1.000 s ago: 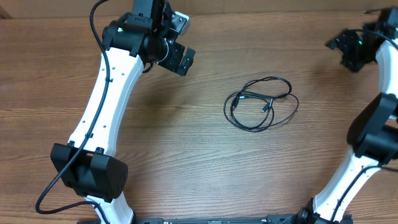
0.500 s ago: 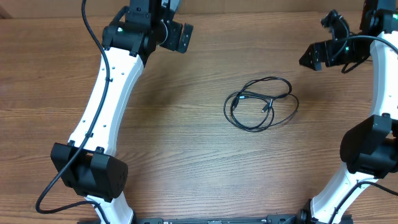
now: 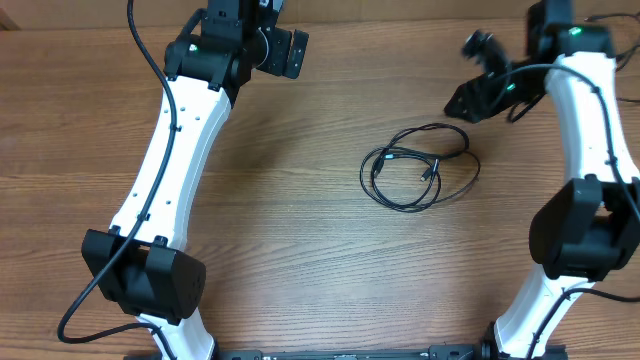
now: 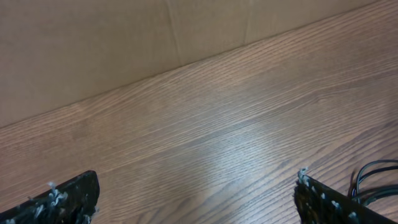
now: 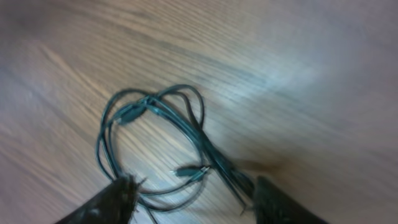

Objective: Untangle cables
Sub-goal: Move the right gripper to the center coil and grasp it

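Observation:
The cables (image 3: 420, 165) lie as a small tangle of thin black cords in loose loops on the wooden table, right of centre. My right gripper (image 3: 478, 85) hovers above and to their upper right, apart from them. Its blurred wrist view looks down on the cables (image 5: 155, 137) and a silver-tipped plug (image 5: 193, 172), with the right gripper (image 5: 196, 200) open and nothing held. My left gripper (image 3: 290, 52) is at the far left back, wide open and empty. In the left wrist view the left gripper (image 4: 196, 199) spans bare wood, and the cables (image 4: 373, 177) peek in at the lower right.
A beige wall (image 4: 124, 50) rises along the table's far edge. My white left arm (image 3: 170, 150) stretches over the left side of the table, and the right arm (image 3: 590, 130) runs along the right edge. Both arm bases sit at the front.
My right arm has swung in from the far right edge toward the cables, its gripper now nearer them. The left gripper shifted slightly back. The cables have not moved.

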